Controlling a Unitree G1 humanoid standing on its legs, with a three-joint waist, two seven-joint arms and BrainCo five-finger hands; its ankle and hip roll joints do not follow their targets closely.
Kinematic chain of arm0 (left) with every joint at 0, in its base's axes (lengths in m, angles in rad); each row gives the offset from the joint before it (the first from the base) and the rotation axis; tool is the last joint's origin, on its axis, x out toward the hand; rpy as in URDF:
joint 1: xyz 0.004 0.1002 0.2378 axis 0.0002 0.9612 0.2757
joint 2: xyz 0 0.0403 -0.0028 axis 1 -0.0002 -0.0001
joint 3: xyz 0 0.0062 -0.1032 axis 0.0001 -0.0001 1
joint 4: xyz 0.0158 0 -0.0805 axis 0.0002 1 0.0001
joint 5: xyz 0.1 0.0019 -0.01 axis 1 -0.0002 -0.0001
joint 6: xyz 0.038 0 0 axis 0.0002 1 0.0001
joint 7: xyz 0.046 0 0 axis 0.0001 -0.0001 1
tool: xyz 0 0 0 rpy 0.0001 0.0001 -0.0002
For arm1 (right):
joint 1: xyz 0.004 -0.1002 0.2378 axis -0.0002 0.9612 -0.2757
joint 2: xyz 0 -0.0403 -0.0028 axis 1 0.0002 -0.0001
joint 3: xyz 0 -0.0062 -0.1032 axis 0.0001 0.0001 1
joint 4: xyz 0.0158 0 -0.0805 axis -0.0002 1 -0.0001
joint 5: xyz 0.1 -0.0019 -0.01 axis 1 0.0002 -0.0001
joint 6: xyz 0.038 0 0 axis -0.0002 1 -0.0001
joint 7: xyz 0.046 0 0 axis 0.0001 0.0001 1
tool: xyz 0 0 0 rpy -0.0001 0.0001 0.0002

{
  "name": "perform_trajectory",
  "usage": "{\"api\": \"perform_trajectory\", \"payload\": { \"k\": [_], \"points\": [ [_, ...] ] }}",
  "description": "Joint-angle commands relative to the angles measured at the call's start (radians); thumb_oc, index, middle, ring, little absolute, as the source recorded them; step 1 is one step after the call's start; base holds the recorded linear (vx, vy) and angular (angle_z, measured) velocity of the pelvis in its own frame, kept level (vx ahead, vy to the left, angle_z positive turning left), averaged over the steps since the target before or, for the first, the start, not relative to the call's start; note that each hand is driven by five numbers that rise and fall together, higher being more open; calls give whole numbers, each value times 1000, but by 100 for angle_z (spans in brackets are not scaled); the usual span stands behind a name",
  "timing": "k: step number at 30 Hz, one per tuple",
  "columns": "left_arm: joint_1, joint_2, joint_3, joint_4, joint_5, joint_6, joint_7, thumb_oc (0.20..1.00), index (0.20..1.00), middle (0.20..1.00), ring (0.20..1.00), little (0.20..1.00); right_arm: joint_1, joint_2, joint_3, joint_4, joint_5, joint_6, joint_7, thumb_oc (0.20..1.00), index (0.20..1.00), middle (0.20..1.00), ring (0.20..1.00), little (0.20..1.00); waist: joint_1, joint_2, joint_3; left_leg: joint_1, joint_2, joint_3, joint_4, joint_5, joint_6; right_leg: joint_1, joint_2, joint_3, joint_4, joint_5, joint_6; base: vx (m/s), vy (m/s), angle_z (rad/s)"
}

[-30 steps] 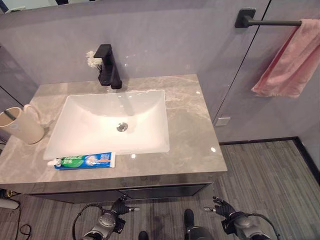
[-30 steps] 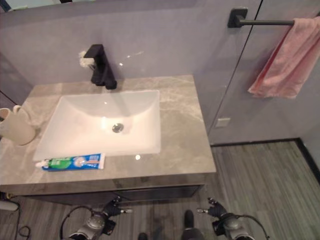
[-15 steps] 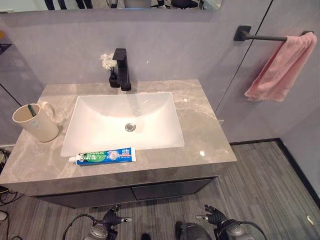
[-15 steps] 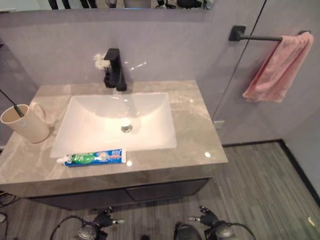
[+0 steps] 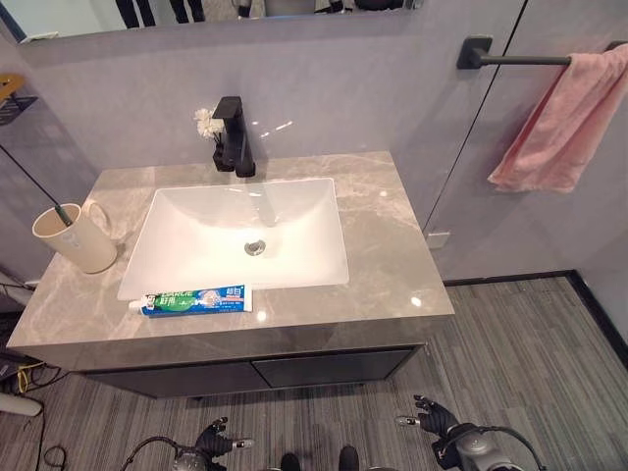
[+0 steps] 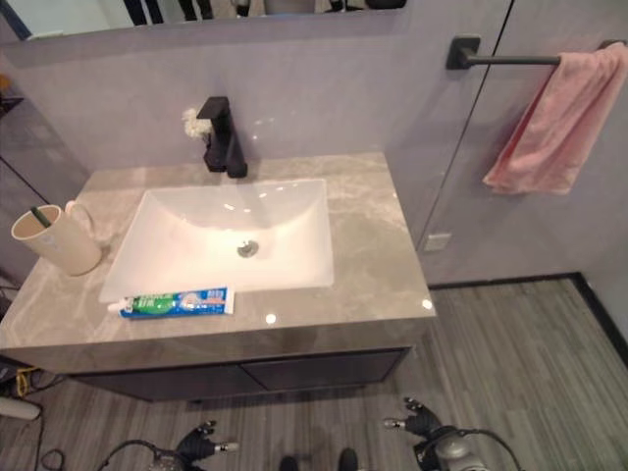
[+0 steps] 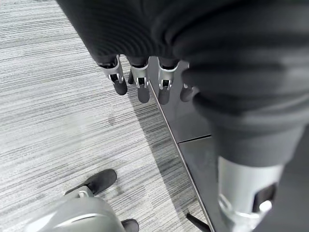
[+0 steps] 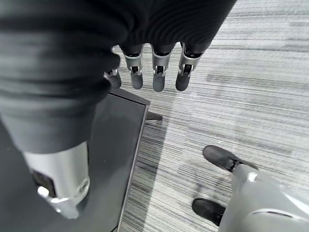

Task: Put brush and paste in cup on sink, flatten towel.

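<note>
A blue and green toothpaste tube [image 5: 192, 300] lies on the grey stone counter [image 5: 388, 265] along the front rim of the white sink [image 5: 235, 240]. A cream cup [image 5: 75, 238] stands at the counter's left end with a dark toothbrush [image 5: 39, 186] leaning in it. A pink towel [image 5: 569, 123] hangs bunched on the black wall bar [image 5: 510, 57] at the upper right. My left hand [image 5: 213, 444] hangs low in front of the cabinet, open and empty. My right hand [image 5: 435, 419] hangs low to the right, open and empty too.
A black tap [image 5: 234, 137] stands behind the sink with a small white flower [image 5: 205, 123] beside it. Dark cabinet doors [image 5: 255, 373] sit under the counter. Grey plank floor [image 5: 530, 343] spreads to the right below the towel.
The camera has shifted, so the whole scene sits a little differently. Both hands still hang low and open. Nothing on the counter has moved.
</note>
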Motion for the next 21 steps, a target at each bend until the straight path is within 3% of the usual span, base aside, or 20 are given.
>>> {"api": "perform_trajectory", "payload": {
  "k": [1,12,15,18,21],
  "points": [
    [-51,14,11,16,14,-12,4,1000,1000,1000,1000,1000,-36,-13,46,-5,-33,-26,3,1000,1000,1000,1000,1000,18,-48,13,-13,-20,-28,-20,13,-28,-19,-75,41,4,66,90,-53,-123,25],
    [-62,3,-6,9,22,-11,4,1000,1000,1000,1000,1000,-37,-29,42,25,-56,-26,-8,1000,1000,1000,1000,1000,14,-47,36,-54,-2,-41,31,15,-48,-22,-62,21,-9,66,74,-13,-78,9],
    [-67,-1,-7,12,22,-8,5,1000,1000,1000,1000,1000,-29,-34,25,29,-44,-25,-11,1000,1000,1000,1000,1000,5,-54,45,-92,-11,-26,119,-1,-63,-20,-73,19,-5,65,69,-18,-37,0],
    [-78,-4,-14,2,16,-10,8,1000,1000,1000,1000,1000,-23,-37,0,48,-21,-20,-18,1000,1000,1000,1000,1000,-8,-49,44,-98,29,-3,111,13,-77,-18,-79,18,-5,60,70,-9,37,4],
    [-82,-4,-25,-17,13,-16,16,1000,1000,1000,1000,1000,-20,-40,-10,57,-12,-20,-27,1000,1000,1000,1000,1000,-13,-41,36,-85,76,-28,52,44,-80,-25,-94,27,13,53,77,22,131,0]
  ]
}}
